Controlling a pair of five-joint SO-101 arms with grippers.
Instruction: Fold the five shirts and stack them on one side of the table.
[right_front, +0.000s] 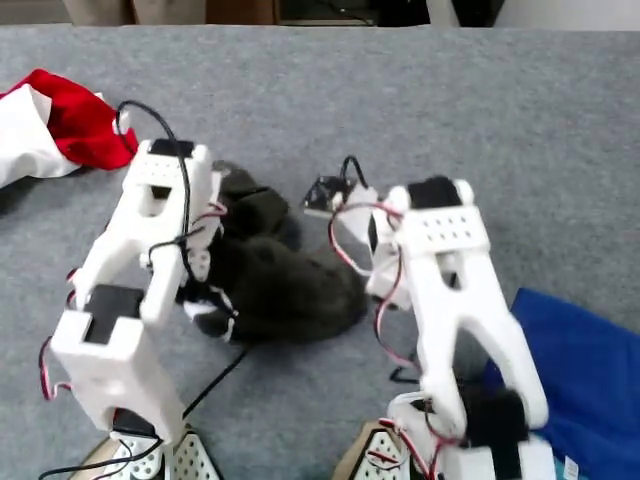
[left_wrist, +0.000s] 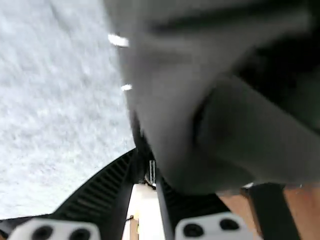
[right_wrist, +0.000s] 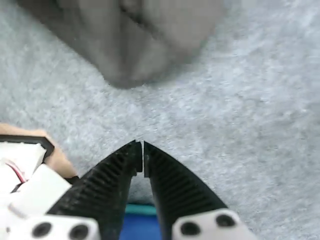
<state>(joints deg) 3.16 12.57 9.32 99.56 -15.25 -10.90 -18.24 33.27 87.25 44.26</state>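
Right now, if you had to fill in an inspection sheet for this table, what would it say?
Surface: grey, felt-like table top.
Job's things: three shirts seen. A dark shirt lies crumpled in the middle between the arms, a red and white shirt is bunched at the far left, and a blue shirt lies at the near right. No stack seen.
Clutter: nothing seen.
Grippers: left gripper is shut on the dark shirt. Right gripper is shut over the table top, apart from that shirt.
Cables: wires run along both arms, and a black cable lies on the table.
Surroundings: indistinct brown and dark shapes beyond the far edge.
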